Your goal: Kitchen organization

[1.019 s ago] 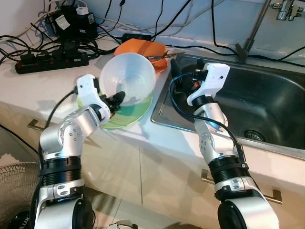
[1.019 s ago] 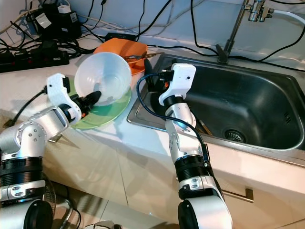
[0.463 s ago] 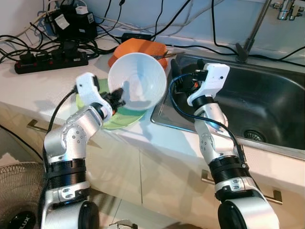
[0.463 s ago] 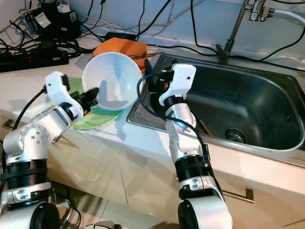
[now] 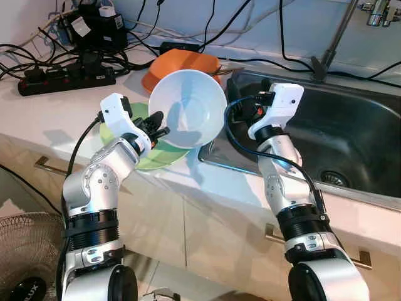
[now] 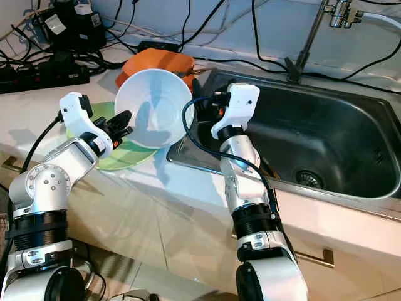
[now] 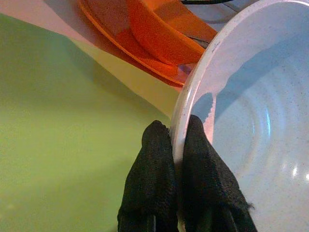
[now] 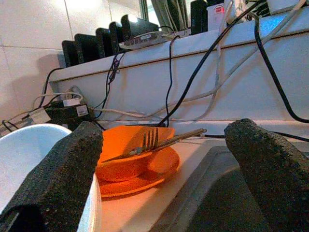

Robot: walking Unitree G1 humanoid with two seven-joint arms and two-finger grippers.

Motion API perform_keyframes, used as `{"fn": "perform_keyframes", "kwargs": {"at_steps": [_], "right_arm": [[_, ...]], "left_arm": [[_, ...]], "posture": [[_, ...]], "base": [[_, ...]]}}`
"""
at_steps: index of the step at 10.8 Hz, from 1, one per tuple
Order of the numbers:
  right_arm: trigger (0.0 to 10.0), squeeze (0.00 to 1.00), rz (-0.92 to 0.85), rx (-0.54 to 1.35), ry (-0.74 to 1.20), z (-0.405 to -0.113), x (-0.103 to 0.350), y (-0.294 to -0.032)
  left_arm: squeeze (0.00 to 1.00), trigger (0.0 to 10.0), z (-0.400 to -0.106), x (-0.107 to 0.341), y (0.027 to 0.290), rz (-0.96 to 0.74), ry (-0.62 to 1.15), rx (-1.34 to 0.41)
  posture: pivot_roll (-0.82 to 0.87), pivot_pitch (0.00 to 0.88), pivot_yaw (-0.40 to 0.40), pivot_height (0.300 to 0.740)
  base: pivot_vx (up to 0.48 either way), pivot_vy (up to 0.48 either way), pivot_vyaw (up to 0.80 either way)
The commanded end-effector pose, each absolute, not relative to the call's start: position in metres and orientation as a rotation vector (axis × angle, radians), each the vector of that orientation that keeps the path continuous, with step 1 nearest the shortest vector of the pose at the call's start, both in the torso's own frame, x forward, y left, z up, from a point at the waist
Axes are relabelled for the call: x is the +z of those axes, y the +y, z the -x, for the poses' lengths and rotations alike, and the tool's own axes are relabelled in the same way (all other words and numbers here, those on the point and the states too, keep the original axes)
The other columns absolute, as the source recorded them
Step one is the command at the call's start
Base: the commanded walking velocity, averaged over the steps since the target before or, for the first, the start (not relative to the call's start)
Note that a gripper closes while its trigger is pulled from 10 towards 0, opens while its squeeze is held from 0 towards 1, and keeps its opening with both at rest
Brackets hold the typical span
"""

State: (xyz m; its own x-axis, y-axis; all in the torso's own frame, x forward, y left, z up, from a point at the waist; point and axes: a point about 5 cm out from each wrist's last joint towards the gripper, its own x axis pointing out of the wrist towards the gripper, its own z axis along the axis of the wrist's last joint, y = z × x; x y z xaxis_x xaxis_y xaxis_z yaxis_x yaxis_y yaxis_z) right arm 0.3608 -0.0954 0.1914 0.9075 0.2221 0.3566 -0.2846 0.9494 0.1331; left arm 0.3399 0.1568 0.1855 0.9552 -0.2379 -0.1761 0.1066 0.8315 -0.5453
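Currently: white bowl (image 5: pixel 188 108) pinched at its rim by the left gripper (image 7: pixel 175 145), held tilted in the air above the counter (image 5: pixel 56 113) edge, next to the sink (image 5: pixel 351 135).

Sink is steel, set into the counter on the robot's right, drain at the bottom. Green plate (image 5: pixel 156 157) lies flat on the counter just below and to the left of the raised bowl. Orange bowl (image 8: pixel 129 157) sits on an orange plate (image 8: pixel 145 179) farther back, a fork (image 8: pixel 145 145) resting across the bowl. Black power strip (image 5: pixel 66 80) and cables sit at the back of the counter. Right gripper (image 8: pixel 164 169) has fingers spread wide, nothing between them, hovering at the sink's left edge, close to the bowl's rim.
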Motion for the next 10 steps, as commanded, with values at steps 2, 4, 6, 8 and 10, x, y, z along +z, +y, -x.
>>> {"fn": "perform_keyframes", "kwargs": {"at_steps": [2,4,6,8,10], "right_arm": [[10.0,0.0,-0.188,0.239,-0.366,-0.361,0.198,-0.103],[10.0,0.0,-0.202,0.232,-0.375,-0.362,0.202,-0.105],[10.0,0.0,-0.261,0.261,-0.413,-0.363,0.22,-0.107],[10.0,0.0,-0.346,0.27,-0.431,-0.363,0.231,-0.11],[10.0,0.0,-0.422,0.417,-0.433,-0.354,0.239,-0.105]], "left_arm": [[0.0,4.9,-0.339,0.206,0.161,0.599,0.094,-0.173],[0.0,10.0,-0.341,0.218,0.165,0.602,0.007,-0.157],[0.0,10.0,-0.342,0.23,0.166,0.58,-0.083,-0.142],[0.0,10.0,-0.343,0.235,0.162,0.556,-0.11,-0.154],[0.0,10.0,-0.346,0.239,0.155,0.524,-0.139,-0.17]], "posture": [[0.09,0.0,-0.023,0.74],[0.09,0.0,-0.024,0.74],[0.08,0.0,-0.025,0.74],[0.08,0.0,-0.023,0.74],[0.06,0.0,-0.022,0.74]], "base": [[0.0,0.0,0.0],[0.0,0.0,0.0],[0.0,0.0,0.0],[0.0,0.0,0.0],[0.0,0.0,0.0]]}}
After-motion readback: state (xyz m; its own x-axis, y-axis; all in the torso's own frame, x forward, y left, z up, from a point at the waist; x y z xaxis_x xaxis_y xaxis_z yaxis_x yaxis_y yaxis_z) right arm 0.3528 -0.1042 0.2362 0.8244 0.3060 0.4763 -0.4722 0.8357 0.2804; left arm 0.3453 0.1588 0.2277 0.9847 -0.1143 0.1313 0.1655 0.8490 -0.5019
